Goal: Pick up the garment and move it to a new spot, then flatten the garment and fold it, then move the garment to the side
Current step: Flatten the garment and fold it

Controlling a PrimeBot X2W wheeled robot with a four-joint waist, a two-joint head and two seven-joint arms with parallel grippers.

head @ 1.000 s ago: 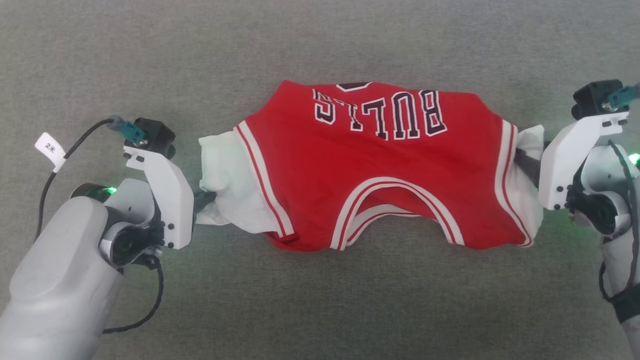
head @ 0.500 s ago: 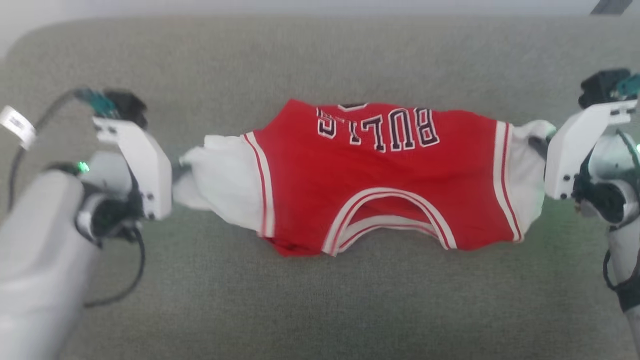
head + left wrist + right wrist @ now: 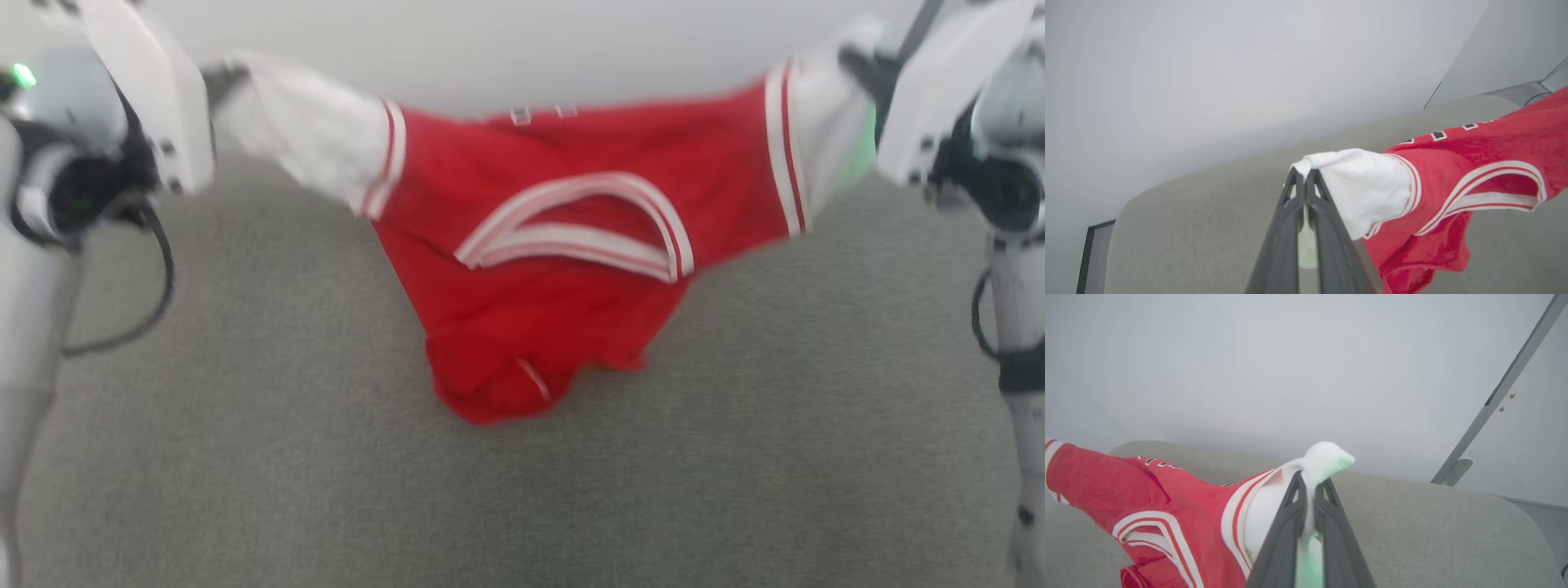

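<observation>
Red jersey [image 3: 490, 188] held stretched between two grippers above a grey fabric surface [image 3: 735, 457]. The left gripper [image 3: 222, 77], at the upper left of the head view, has its two dark fingers [image 3: 1288, 220] pressed together on a bunch of the jersey's white sleeve. In the left wrist view this white bunch emerges at the fingertips and runs off to their right. It turns red past a white-and-red striped edge. The right gripper [image 3: 853, 61], at the upper right, is clamped in the same way on white cloth at the opposite end. In the right wrist view a white tuft pokes out just beyond its fingertips, and the red body spreads to their left. Between the two grippers the jersey sags. Its striped neck opening [image 3: 571, 229] lies about midway, and below it the red cloth hangs in a loose bundle toward the surface. Whether the lowest fold touches the surface cannot be told. A pale wall [image 3: 490, 49] stands beyond both grippers.
</observation>
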